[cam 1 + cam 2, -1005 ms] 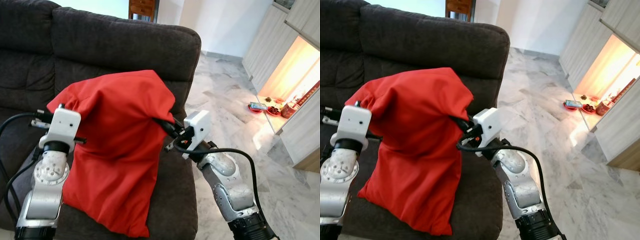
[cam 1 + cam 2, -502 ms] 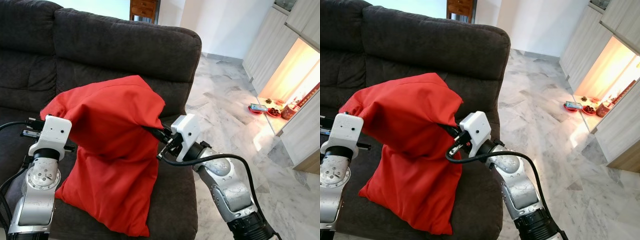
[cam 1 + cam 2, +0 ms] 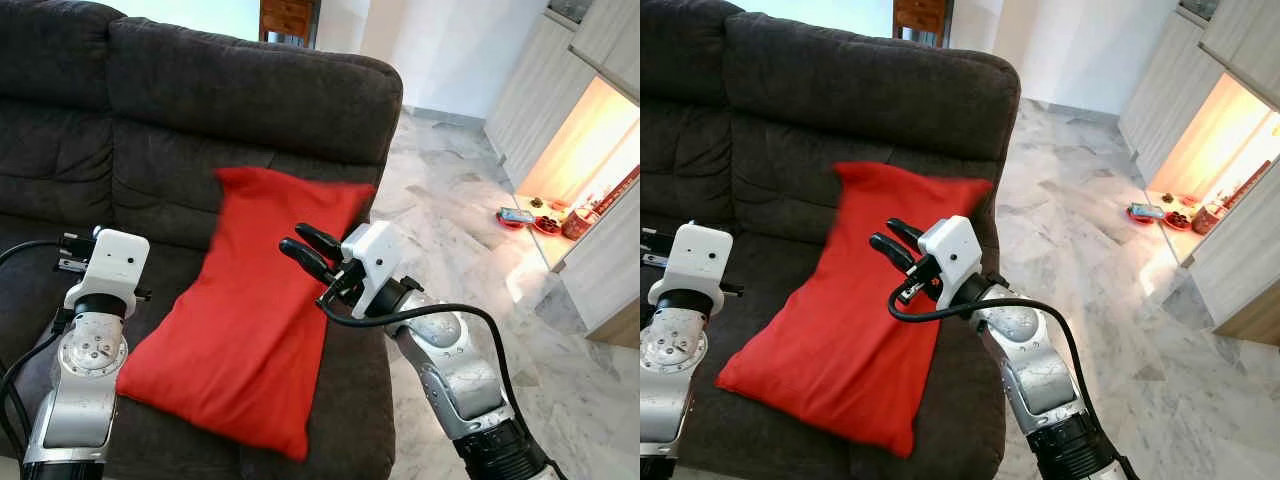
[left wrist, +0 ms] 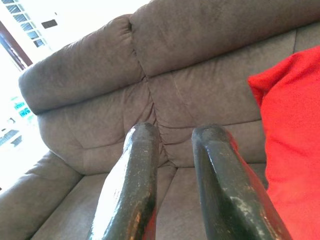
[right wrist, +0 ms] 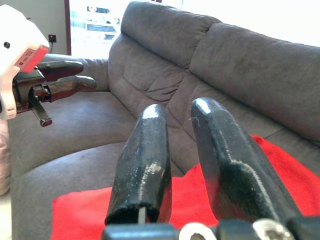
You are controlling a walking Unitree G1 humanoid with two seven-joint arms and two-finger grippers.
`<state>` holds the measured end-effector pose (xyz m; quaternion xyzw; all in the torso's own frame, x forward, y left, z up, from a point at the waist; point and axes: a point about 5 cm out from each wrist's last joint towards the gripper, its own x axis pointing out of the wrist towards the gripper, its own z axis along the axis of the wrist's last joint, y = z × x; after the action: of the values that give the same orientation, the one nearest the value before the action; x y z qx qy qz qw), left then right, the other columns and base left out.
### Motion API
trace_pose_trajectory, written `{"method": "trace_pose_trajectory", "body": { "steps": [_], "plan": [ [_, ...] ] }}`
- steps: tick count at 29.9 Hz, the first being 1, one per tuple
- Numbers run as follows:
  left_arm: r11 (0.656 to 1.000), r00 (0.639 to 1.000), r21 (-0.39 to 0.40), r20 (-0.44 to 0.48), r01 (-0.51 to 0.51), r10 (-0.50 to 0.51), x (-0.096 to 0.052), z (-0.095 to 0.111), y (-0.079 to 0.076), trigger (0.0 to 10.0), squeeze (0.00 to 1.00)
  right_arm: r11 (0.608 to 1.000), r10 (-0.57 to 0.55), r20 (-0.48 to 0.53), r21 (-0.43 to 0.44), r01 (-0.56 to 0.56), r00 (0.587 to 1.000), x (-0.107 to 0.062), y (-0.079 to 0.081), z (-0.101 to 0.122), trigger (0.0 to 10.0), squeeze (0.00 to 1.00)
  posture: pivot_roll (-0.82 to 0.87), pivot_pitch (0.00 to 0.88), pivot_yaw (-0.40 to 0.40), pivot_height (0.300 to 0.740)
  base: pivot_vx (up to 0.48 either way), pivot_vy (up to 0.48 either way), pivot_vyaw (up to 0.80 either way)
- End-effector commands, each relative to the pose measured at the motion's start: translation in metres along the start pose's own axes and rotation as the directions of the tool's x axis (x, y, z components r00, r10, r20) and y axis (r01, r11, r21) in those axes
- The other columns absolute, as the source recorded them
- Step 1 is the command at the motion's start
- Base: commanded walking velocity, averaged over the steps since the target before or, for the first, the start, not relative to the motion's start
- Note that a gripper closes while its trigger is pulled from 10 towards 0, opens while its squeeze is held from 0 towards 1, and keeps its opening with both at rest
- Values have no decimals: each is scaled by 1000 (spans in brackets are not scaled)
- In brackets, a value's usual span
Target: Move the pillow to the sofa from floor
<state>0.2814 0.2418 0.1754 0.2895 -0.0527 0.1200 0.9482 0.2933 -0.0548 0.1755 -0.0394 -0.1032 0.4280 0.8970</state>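
Silver arms nearest: left gripper (image 4: pixel 172 185) beside the pillow's left edge, fingers narrowly apart, empty; right gripper (image 3: pixel 308 252) above it, fingers slightly parted, holding nothing. Red pillow (image 3: pixel 255 320) lies on the sofa (image 3: pixel 200 90) seat, top leaning on the backrest. Risk, imo: lower corner nears the seat's front edge, so it may slide off.

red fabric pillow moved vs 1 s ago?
Yes. The red fabric pillow dropped from between the grippers onto the dark grey sofa seat, its top leaning against the backrest.
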Motion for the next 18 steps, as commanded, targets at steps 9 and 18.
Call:
{"method": "trace_pose_trajectory", "body": {
  "steps": [9, 18],
  "plan": [
    [994, 995, -45, -1, 96, -96, -5, -2, -26, 10000, 0, 911, -412, -41, -44, 410, 910, -21, -57, -11, 10000, 0, 184, 0, -178, 740, 0, 0, 0],
    [978, 965, -64, -161, 200, -208, -39, -54, -63, 10000, 0, 643, -704, -413, -23, 766, 578, -98, -76, -108, 10000, 0, 183, 0, -176, 740, 0, 0, 0]
  ]
}}
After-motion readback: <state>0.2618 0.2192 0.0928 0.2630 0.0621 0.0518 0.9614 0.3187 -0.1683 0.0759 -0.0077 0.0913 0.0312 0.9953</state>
